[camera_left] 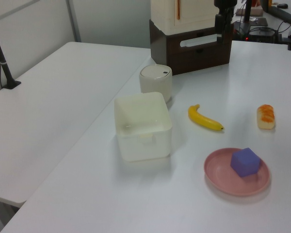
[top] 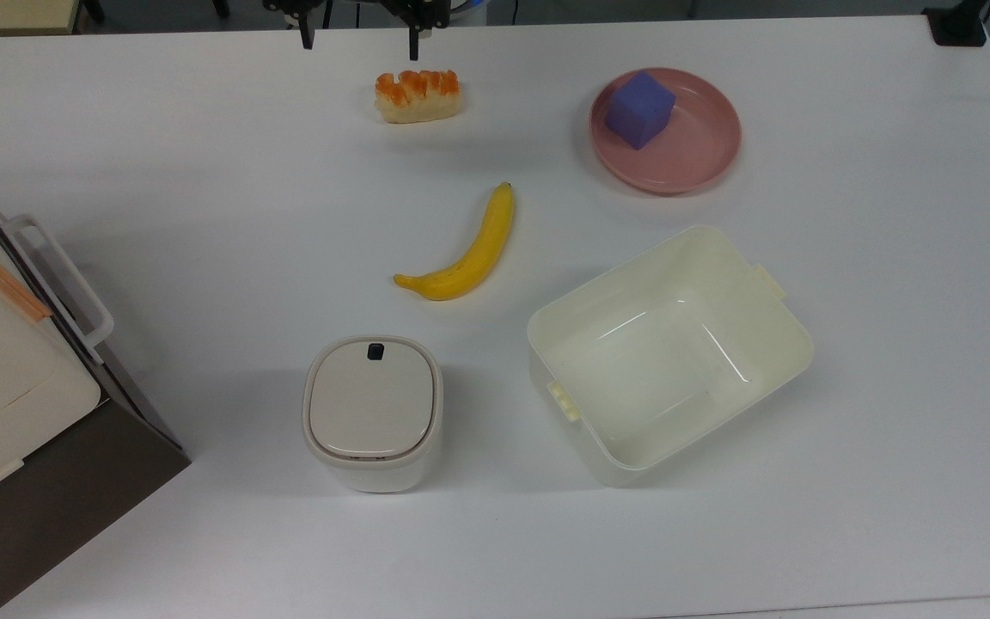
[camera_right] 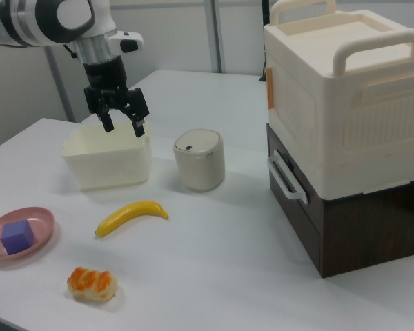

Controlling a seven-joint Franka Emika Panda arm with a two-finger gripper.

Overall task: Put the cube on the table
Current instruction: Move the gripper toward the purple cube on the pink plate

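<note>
White table carries a pink plate near one edge, and the cube rests on it. The cream tub beside it holds nothing. The gripper hangs above with jaws apart, gripping nothing.

You had the table bearing, below the gripper, a pastry, banana, plate, tub and lidded canister.

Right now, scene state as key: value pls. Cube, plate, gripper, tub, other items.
cube: blue-purple cube resting on the pink plate, not yet on the table
gripper: gripper open, holding nothing, raised above the table
tub: cream tub, nothing inside
other items: banana, pastry, lidded white bin, stacked cream and brown boxes
</note>
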